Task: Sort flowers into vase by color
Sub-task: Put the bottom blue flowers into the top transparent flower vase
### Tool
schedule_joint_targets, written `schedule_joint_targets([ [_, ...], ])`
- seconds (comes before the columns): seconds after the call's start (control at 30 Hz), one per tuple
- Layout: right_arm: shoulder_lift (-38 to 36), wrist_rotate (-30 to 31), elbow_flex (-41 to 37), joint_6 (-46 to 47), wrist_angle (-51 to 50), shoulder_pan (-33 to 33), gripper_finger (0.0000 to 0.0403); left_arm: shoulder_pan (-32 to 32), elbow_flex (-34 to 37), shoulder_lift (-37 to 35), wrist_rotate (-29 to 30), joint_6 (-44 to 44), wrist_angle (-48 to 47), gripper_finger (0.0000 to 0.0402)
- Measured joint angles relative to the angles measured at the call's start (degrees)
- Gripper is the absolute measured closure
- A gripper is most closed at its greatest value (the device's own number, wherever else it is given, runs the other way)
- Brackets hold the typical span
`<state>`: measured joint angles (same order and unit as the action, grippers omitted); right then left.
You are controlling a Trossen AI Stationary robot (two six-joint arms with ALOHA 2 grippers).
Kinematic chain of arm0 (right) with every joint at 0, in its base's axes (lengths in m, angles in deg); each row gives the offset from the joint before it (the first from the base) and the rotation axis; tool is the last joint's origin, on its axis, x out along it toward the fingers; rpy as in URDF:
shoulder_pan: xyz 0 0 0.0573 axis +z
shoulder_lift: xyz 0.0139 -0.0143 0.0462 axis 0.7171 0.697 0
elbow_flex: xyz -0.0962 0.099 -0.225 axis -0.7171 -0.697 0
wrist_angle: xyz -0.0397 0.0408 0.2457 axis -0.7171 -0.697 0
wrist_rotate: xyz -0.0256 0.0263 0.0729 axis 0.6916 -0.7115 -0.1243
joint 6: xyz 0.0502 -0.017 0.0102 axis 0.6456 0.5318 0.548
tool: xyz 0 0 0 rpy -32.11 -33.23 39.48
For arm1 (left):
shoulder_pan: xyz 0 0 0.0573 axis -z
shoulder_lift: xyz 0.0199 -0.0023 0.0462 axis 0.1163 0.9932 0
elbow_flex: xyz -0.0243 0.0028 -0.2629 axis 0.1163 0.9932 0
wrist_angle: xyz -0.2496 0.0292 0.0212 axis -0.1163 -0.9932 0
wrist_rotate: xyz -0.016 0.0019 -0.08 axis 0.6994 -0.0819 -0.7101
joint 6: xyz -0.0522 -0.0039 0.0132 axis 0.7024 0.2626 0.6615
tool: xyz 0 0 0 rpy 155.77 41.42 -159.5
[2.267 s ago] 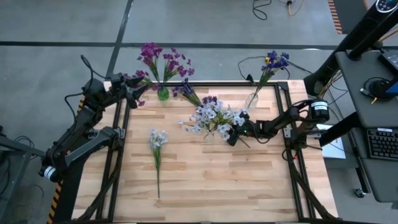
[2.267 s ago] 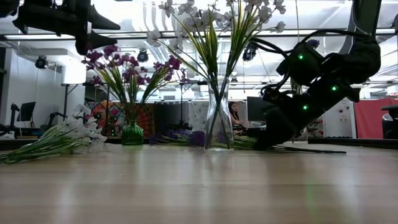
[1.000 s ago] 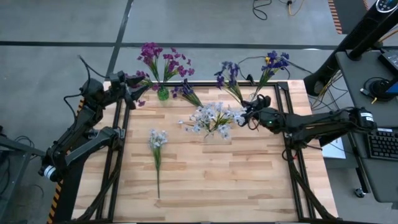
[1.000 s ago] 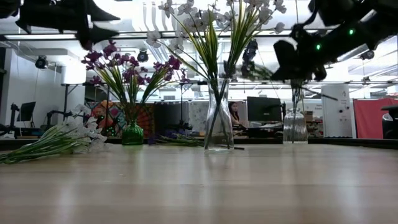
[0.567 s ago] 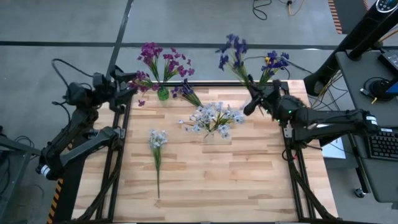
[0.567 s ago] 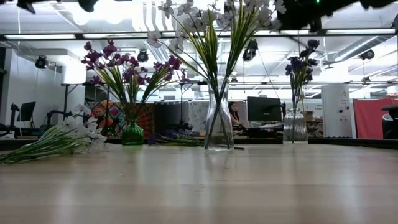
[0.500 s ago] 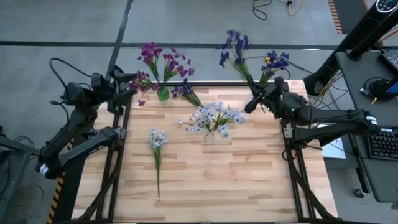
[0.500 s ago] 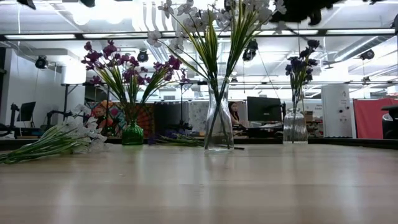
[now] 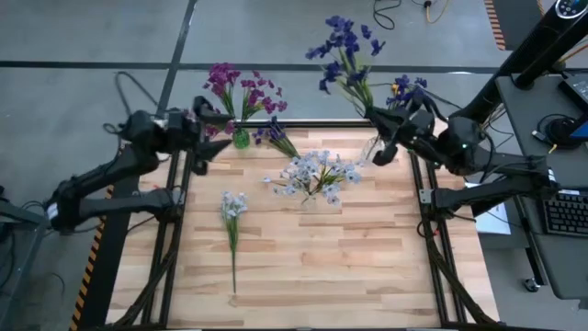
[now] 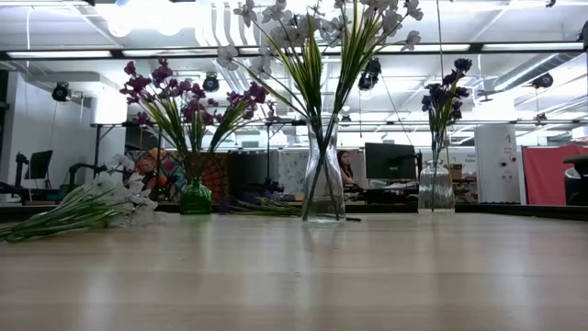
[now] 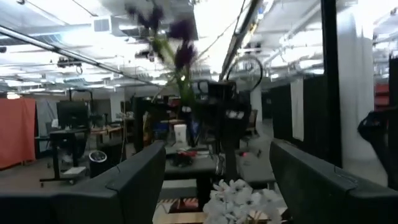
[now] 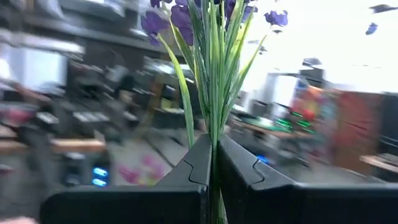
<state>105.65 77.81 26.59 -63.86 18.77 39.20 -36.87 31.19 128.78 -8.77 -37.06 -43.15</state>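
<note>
My right gripper (image 9: 378,142) hangs high over the table's far right and is shut on a blue-violet flower spray (image 9: 344,51), whose blossoms stand above it. My left gripper (image 9: 219,131) is open and holds nothing, raised near the green vase (image 9: 241,138) of magenta flowers (image 9: 241,92). A clear vase (image 10: 323,184) at the centre holds pale white-lavender flowers (image 9: 317,173). Another clear vase (image 10: 435,188) at the far right holds blue-violet flowers (image 9: 407,92). One pale flower (image 9: 231,207) lies flat on the table. A blue-violet one (image 9: 276,136) lies beside the green vase. My right gripper pinches the spray's bundle of green stems (image 12: 212,155) between its two fingers, below the leaves. The fingers come from the table's right side, slanting upward. The spray is lifted clear of the table and rises beyond the fingers, blossoms (image 12: 186,15) uppermost. Its lower stem end is hidden.
A black frame (image 9: 303,124) runs along the table's far and side edges. The near half of the wooden table top (image 9: 322,267) holds only the loose pale flower's stem. Cables and a desk (image 9: 551,184) lie beyond the right edge.
My right gripper has risen with the blue-violet spray and drawn back toward the far right corner, leaving the low view's top. The spray has gone up with it and now stands higher, with its blossoms past the far edge. My left gripper has risen and swung toward the table's middle, staying open.
</note>
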Motion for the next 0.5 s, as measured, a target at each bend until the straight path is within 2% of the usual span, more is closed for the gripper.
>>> schedule_joint_targets([
  [0.17, 1.24, -10.61, 3.91, 3.55, 0.79, 0.0, 0.039, 8.11, -5.58, 7.49, 2.65, -6.47, 0.38, 0.0132],
  [0.37, 1.65, -21.69, 4.39, 8.23, 5.13, 0.11, 0.039, 13.11, -10.56, 14.38, 2.87, -10.94, 1.0, 0.0132],
  [0.5, 2.67, -24.82, 3.65, 10.01, 9.67, 0.99, 0.039, 14.76, -11.32, 18.44, 2.89, -11.33, 4.64, 0.0132],
])
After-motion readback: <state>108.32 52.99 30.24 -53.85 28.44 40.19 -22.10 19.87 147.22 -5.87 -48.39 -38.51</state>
